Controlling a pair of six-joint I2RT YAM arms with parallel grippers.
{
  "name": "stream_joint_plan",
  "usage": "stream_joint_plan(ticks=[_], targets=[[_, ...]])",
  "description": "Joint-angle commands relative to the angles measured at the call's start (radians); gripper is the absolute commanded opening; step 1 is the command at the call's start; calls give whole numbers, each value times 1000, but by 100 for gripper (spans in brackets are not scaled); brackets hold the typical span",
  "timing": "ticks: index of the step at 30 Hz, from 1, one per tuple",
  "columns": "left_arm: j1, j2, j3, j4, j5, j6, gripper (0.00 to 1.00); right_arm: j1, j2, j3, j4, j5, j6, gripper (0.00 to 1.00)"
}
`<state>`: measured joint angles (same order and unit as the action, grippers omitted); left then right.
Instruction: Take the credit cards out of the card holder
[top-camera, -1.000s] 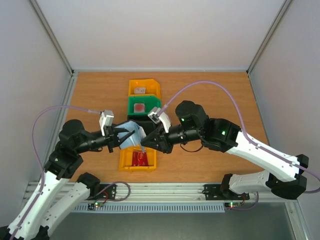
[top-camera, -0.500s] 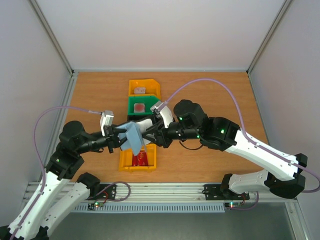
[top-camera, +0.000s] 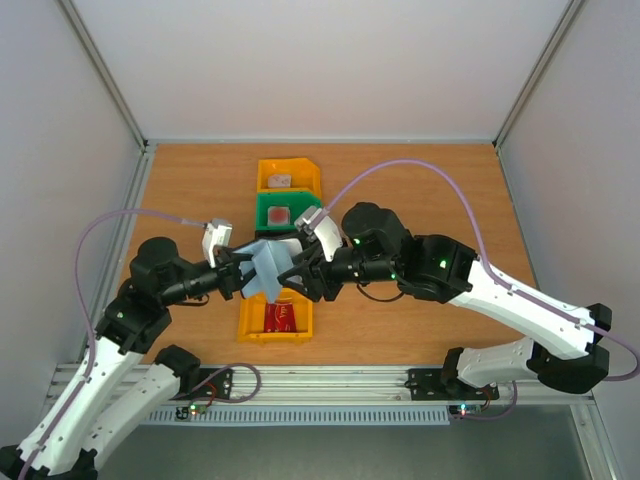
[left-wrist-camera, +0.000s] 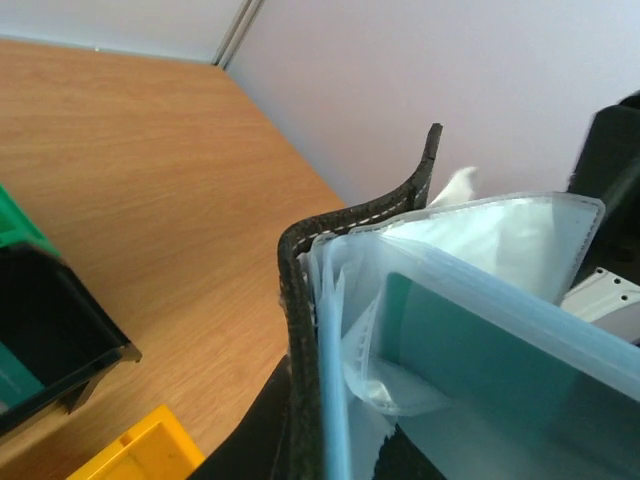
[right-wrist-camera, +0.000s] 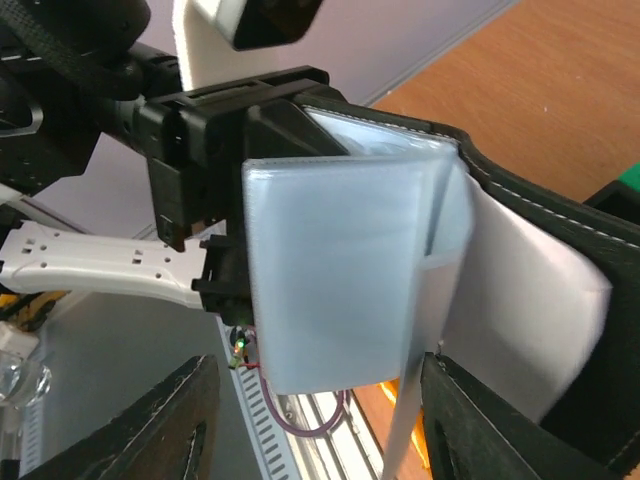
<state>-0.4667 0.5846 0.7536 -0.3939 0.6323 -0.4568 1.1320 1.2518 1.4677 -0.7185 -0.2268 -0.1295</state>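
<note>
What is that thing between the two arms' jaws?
The card holder, spread open with its clear pockets fanned out, clamped in the left arm's jaws. The overhead view shows it.

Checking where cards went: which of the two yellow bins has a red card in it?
The near yellow bin, closest to the arm bases, holds the red card; the far yellow bin holds only a small pale item.

Card holder (right-wrist-camera: 530, 250) open, clear pockets (right-wrist-camera: 330, 270) fanned. Left gripper (right-wrist-camera: 205, 170) clamps its left side. Right gripper (right-wrist-camera: 320, 425) part open around its edge.
</note>
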Motion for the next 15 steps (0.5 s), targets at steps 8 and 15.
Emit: stream_joint_plan(ticks=[8, 15], targets=[[-4, 4, 27, 24, -5, 6, 0, 49, 110, 68, -6, 167, -28, 60], [-6, 8, 20, 48, 10, -4, 0, 49, 123, 46, 30, 209, -8, 65]])
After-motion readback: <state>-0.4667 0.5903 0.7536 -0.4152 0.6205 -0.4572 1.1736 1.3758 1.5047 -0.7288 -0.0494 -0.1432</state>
